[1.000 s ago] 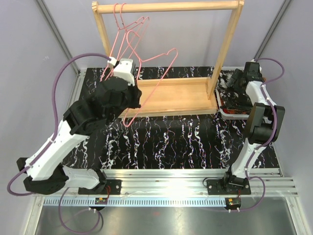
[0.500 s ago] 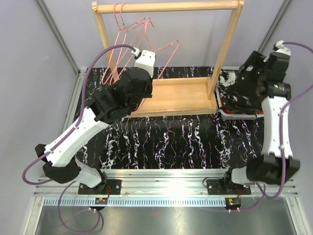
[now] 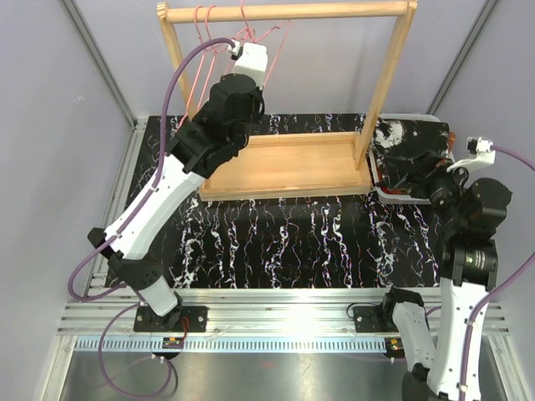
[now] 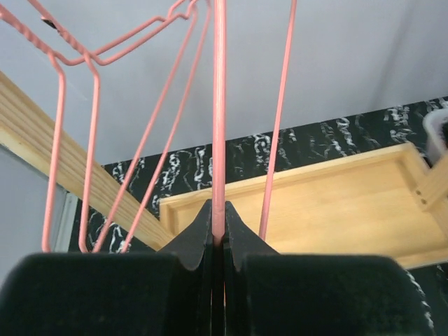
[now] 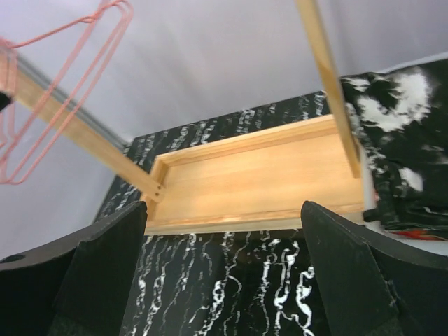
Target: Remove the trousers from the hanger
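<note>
My left gripper (image 3: 246,37) is raised to the wooden rack's top rail (image 3: 334,10) and is shut on a bare pink wire hanger (image 4: 219,105); the jaws (image 4: 218,213) pinch its wire. Other pink hangers (image 3: 203,38) hang at the rail's left end, all without cloth. The black trousers with white speckles (image 3: 408,144) lie on top of a pile in a tray at the right, with a strip of red cloth (image 3: 403,190) under them. They also show in the right wrist view (image 5: 399,133). My right gripper (image 5: 224,231) is open and empty, above the table beside the pile (image 3: 430,180).
The rack's wooden base (image 3: 292,163) stands on the black marbled table (image 3: 309,242), with uprights at left (image 3: 174,50) and right (image 3: 386,83). The white tray (image 3: 410,199) sits right of the base. Grey walls close in the sides.
My left arm has lifted the held hanger from over the rack's base up to the top rail. My right arm has drawn back from the tray toward the near side.
</note>
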Controlling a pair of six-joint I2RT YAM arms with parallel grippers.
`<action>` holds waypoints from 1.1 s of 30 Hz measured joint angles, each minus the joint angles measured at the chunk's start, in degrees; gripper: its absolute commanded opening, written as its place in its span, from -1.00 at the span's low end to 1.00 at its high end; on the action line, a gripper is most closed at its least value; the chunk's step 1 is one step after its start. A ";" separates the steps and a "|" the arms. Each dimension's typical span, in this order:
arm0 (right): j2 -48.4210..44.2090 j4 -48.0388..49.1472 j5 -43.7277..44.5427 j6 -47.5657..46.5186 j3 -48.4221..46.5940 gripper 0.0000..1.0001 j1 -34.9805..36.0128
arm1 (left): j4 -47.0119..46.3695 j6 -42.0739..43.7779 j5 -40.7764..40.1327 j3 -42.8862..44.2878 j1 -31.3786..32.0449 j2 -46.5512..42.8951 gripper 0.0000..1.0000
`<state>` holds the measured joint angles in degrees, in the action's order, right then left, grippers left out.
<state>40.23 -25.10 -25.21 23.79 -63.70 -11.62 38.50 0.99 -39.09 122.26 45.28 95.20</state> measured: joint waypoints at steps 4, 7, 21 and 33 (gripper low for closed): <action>-3.98 1.07 -3.87 1.86 0.70 0.99 0.00 | -2.93 1.20 1.07 -1.20 -4.22 1.29 -1.00; -5.46 3.74 -6.95 4.87 1.36 0.99 0.00 | -4.42 1.53 2.54 -1.29 -7.26 2.25 -1.00; -6.40 6.69 -14.99 11.06 9.44 0.99 0.00 | -2.95 -2.51 7.30 -0.94 -10.51 7.63 -0.96; -4.07 -5.35 -10.71 1.38 2.84 0.99 3.98 | -0.92 -8.20 9.44 -5.33 -10.51 -0.22 0.57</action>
<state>36.16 -30.46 -35.92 25.17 -60.86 -7.64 37.58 -7.20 -29.65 116.92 34.76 94.98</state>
